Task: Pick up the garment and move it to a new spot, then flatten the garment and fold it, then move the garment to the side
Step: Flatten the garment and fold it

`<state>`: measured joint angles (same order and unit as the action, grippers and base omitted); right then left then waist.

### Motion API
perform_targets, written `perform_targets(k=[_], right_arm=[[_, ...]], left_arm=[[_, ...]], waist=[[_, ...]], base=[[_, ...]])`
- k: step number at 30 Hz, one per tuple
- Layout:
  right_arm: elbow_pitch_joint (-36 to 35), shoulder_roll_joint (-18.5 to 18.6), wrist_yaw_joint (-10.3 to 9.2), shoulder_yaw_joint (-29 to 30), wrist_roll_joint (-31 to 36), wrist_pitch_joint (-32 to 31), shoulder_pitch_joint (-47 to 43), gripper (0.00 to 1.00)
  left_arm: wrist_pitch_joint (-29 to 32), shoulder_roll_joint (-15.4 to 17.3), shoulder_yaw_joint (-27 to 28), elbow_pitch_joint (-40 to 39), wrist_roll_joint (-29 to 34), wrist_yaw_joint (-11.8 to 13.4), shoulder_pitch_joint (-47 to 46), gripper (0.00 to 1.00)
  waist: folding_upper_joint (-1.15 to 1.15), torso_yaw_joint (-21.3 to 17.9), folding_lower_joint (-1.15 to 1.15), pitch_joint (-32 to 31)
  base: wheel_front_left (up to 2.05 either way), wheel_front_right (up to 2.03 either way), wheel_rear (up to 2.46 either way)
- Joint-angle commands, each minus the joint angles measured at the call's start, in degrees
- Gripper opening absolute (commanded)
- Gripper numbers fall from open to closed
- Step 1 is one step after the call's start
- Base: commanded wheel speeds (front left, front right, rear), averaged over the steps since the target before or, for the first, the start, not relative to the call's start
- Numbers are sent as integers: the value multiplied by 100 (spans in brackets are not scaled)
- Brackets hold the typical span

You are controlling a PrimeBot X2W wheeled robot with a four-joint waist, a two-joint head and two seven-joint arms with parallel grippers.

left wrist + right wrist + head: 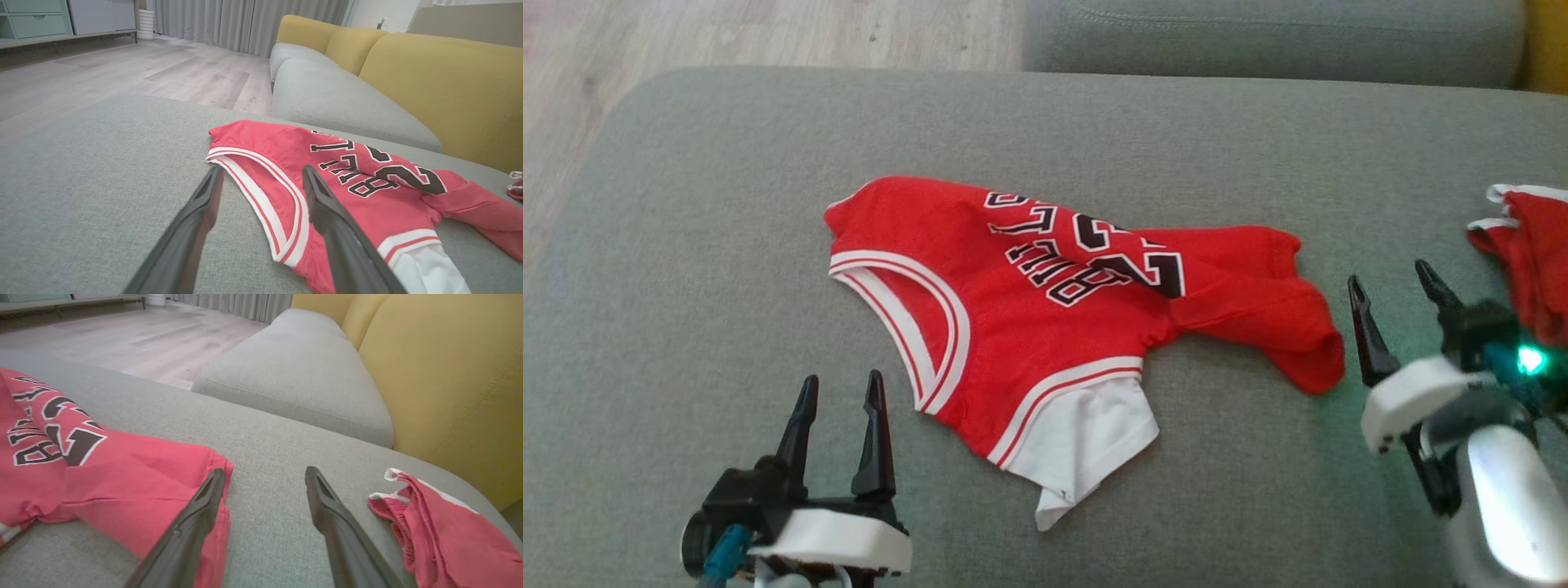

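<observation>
Jersey (pixel 1029 327) crumpled on cushion (pixel 686 245) — left gripper (pixel 842 377), right gripper (pixel 1387 271) agape, seemingly empty.

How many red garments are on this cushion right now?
2: the jersey crumpled midway across the cushion, and a second red garment at its right edge, partly out of frame.

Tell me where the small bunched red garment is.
In the head view the small bunched red garment lies at the grey cushion's right edge, just right of the open right gripper, apart from the red jersey.

Creased "BULL" lettering and "2" on red jersey (pixel 1029 335)
</observation>
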<state>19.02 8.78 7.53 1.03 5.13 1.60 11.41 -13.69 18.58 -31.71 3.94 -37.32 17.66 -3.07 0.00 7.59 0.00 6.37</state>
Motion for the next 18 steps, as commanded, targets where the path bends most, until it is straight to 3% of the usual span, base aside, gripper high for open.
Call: perform_targets(k=[1,8,18], right_arm=[[-46,103,-4,-132,-11,-123,292,100],[905,144,-4,-516,-208,-663,715,100],[1874,22,-4,-744,-418,-668,1167,100]], left_arm=[[-11,83,164,-170,16,25,-235,100],[-17,54,138,-121,20,7,-280,100],[-40,67,160,-85,17,-10,-296,100]], waist=[[0,58,0,52],[0,219,0,138],[0,234,0,193]], base=[[0,0,0],[0,0,0],[0,0,0]])
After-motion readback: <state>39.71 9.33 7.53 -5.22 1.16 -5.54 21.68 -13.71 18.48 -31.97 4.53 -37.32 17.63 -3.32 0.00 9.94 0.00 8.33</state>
